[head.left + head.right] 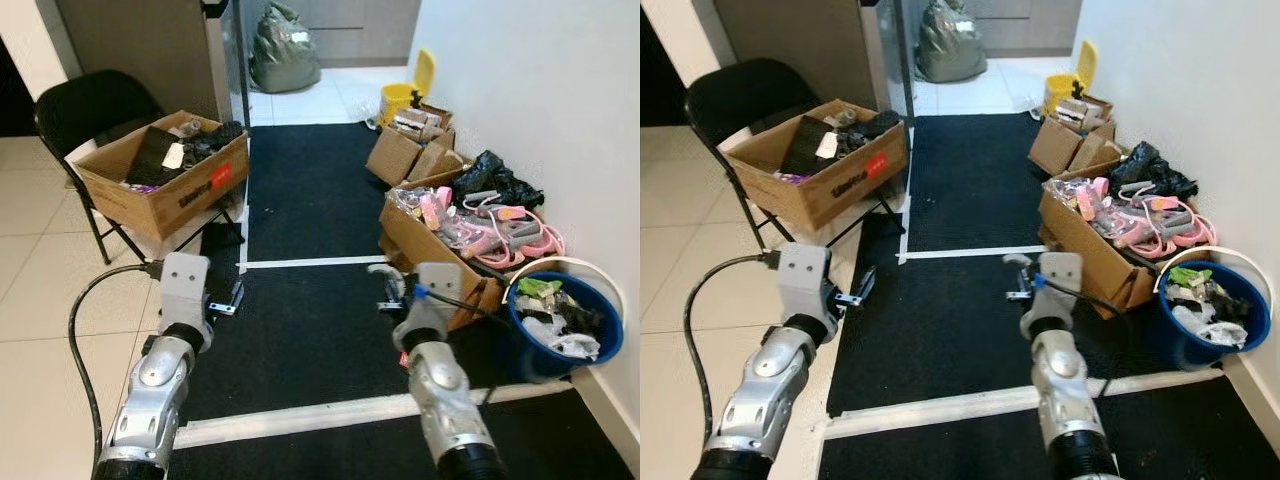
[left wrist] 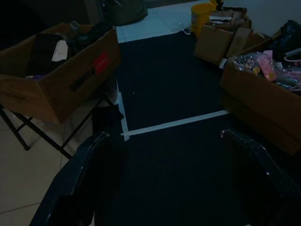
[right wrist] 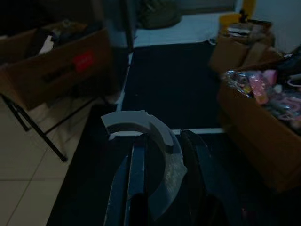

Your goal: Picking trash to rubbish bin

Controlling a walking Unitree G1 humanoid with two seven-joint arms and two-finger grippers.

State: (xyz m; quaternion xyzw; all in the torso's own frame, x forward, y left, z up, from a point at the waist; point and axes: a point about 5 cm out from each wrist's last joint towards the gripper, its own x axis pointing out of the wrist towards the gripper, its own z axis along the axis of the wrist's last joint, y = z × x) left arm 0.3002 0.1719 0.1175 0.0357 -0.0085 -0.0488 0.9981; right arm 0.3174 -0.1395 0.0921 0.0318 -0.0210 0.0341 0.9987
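Observation:
My right gripper [image 3: 164,146] is shut on a curved white piece of trash [image 3: 141,125], held low over the black carpet [image 1: 310,330]. In the left eye view this piece [image 1: 381,269] sticks out ahead of the right wrist. The rubbish bin [image 1: 527,350] is a blue bucket with a white handle, standing to the right of the gripper against the wall and holding mixed trash. Over the carpet's left edge my left gripper [image 2: 164,141] is open, with nothing between its fingers [image 2: 82,162].
A cardboard box [image 1: 160,180] of dark items rests on a black folding chair at the left. Open boxes with pink items [image 1: 440,235] line the right wall beside the bin. A yellow bucket [image 1: 400,98] and a full green bag [image 1: 285,50] stand farther back. White tape lines [image 1: 310,262] cross the carpet.

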